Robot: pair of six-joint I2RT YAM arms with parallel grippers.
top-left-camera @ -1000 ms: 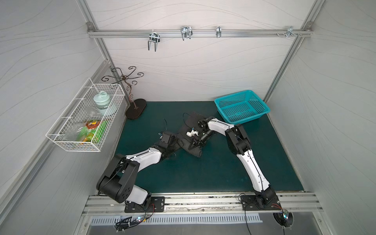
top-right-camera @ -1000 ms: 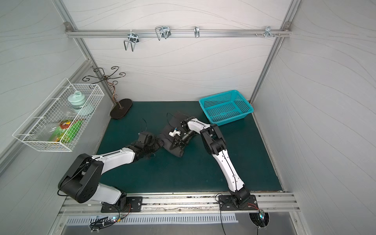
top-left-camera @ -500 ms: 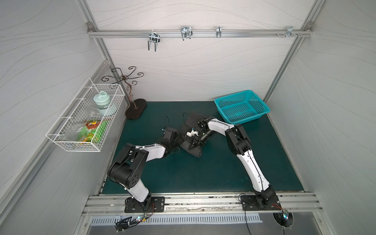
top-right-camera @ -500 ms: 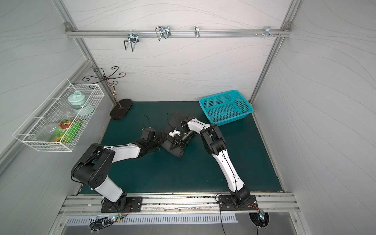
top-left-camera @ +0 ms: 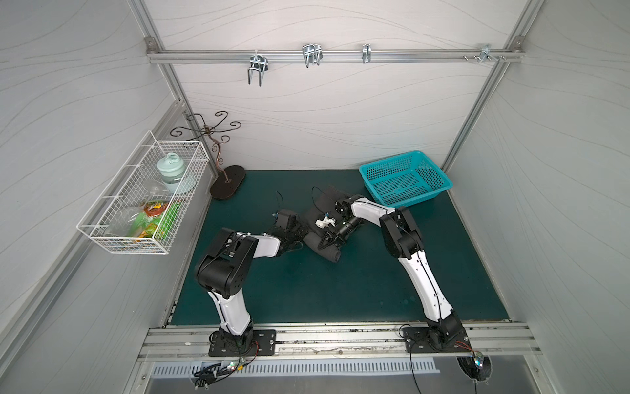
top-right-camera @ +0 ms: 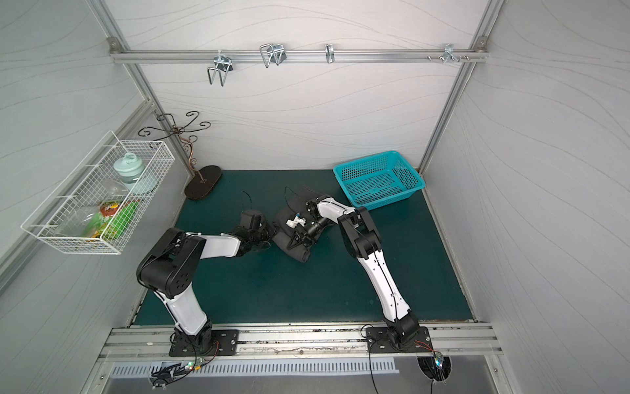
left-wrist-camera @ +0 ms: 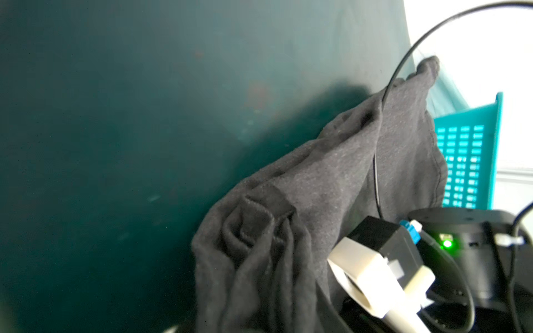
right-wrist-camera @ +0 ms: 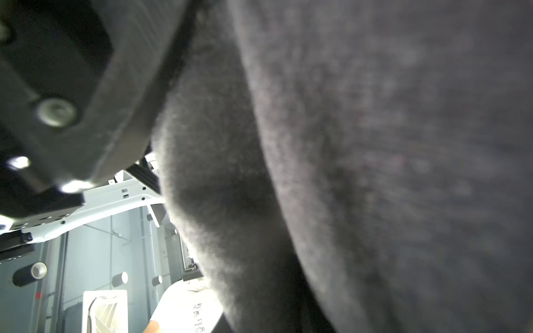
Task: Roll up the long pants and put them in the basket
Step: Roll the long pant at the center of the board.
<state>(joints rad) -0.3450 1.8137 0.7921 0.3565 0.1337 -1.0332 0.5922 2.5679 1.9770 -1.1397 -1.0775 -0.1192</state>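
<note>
The long pants (top-left-camera: 312,218) lie as a dark grey bundle in the middle of the green mat (top-left-camera: 341,293), seen in both top views, with a rolled end (top-right-camera: 301,256) toward the front. My left gripper (top-left-camera: 300,235) is at the bundle's left edge. In the left wrist view, pleated cloth (left-wrist-camera: 259,259) runs in where its hidden jaws are, pinched. My right gripper (top-left-camera: 325,243) lies on the roll from the right, shut with cloth in it. Grey fabric (right-wrist-camera: 375,144) fills the right wrist view beside one black finger (right-wrist-camera: 115,86).
A teal plastic basket (top-left-camera: 405,179) stands at the back right, close behind the right arm's elbow. A dark wire stand (top-left-camera: 227,182) is at the back left. A white wire basket (top-left-camera: 143,201) hangs on the left wall. Hooks hang from the rail (top-left-camera: 310,56).
My left arm has folded in and its gripper has slid toward the back wall, up to the pants' left edge, closing there. The right arm and the roll have stayed put.
</note>
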